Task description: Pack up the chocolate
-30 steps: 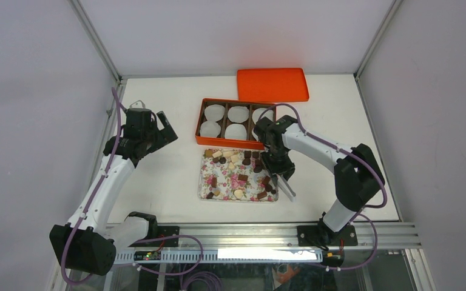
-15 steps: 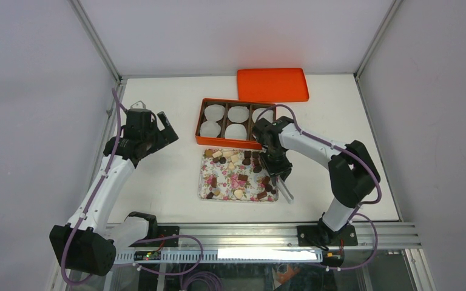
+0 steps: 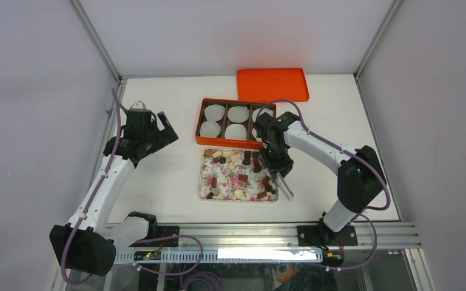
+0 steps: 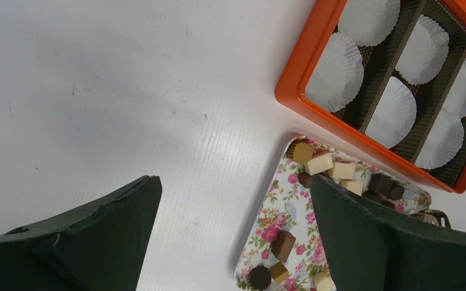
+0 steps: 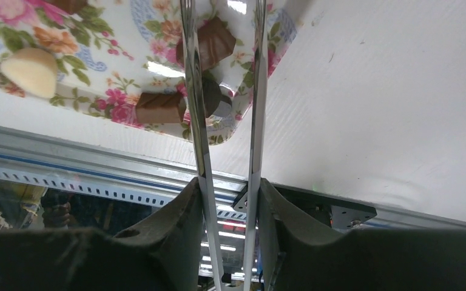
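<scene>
The chocolate (image 3: 243,170) lies as many small brown, dark and cream pieces on a flower-print tray (image 3: 209,183). My right gripper (image 3: 278,165) is shut on metal tongs (image 3: 286,188) that reach over the tray's near right corner. In the right wrist view the tongs (image 5: 255,91) pass between the right gripper's fingers (image 5: 227,182), their arms slightly apart over a dark round piece (image 5: 217,100) and a brown square (image 5: 213,41); the tips are out of frame. My left gripper (image 3: 168,127) is open and empty above the bare table left of the tray, as the left wrist view (image 4: 233,182) shows.
An orange box (image 3: 201,126) with white paper cups (image 3: 238,114) in its compartments stands just behind the tray. Its orange lid (image 3: 272,84) lies at the back. The table's metal front rail (image 5: 97,163) runs close to the tray's near edge.
The right arm's elbow has shifted a little to the front and to the right; the tongs stay over the tray's near right corner. The left arm has not moved.
</scene>
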Tool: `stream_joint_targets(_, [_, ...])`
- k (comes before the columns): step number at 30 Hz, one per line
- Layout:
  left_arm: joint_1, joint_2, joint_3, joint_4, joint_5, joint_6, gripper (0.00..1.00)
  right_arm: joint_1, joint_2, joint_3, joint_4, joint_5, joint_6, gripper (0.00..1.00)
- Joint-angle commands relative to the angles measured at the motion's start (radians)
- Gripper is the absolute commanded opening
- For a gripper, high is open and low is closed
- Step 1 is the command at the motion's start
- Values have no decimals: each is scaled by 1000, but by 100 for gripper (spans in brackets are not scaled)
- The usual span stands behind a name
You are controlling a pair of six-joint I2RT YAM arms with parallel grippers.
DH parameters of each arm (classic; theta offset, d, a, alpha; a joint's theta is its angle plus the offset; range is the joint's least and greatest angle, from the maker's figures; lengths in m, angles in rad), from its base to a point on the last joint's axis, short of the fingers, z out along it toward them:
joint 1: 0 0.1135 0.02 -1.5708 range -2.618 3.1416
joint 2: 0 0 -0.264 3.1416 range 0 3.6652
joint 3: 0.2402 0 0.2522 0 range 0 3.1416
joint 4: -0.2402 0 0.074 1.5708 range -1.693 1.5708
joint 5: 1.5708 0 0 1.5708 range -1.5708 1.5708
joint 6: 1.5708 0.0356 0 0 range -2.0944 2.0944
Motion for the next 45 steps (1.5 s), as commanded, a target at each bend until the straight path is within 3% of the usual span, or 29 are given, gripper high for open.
stream_joint_targets(1, [-6,1,-4,26,9,-7,99,3,-64,138,-57,9,4,14])
stream_joint_targets(11, [-6,2,8,25,1,-8,99,-35,78,376,-45,-10,-40,14])
stream_joint_targets(23, [-6,-36,-4,9,-25,-14,99,-109,436,775,-31,-26,-48,15])
stream_joint_targets(34, [-6,-39,-10,2,-27,-14,99,-117,615,960,-30,8,-28,17])
stream_joint_targets(45, [-6,-66,-17,-15,-37,-10,99,-119,700,1006,-14,62,-6,21])
